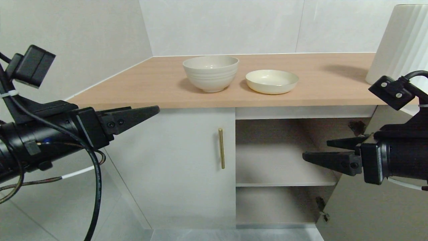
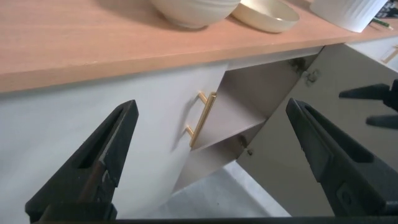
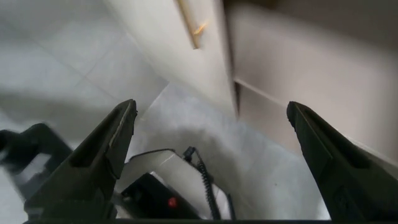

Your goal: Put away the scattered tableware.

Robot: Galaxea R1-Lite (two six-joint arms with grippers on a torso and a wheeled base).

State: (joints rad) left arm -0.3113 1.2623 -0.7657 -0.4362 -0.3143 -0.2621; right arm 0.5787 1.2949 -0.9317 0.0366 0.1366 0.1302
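Observation:
A deep ribbed cream bowl (image 1: 211, 73) (image 2: 194, 12) and a shallow cream dish (image 1: 272, 81) (image 2: 267, 15) stand side by side on the wooden countertop (image 1: 160, 83). My left gripper (image 1: 143, 113) (image 2: 211, 109) hovers open and empty in front of the cabinet, below counter level and left of the bowl. My right gripper (image 1: 316, 149) (image 3: 211, 109) is open and empty too, held out in front of the open cabinet compartment, well short of its shelf (image 1: 284, 183).
The cabinet's left door is closed, with a brass handle (image 1: 221, 148) (image 2: 202, 118) (image 3: 189, 25). The right door (image 1: 367, 207) is swung open beside my right arm. A tall white ribbed object (image 1: 401, 43) (image 2: 348, 12) stands on the counter's right end. Walls close off the back and left.

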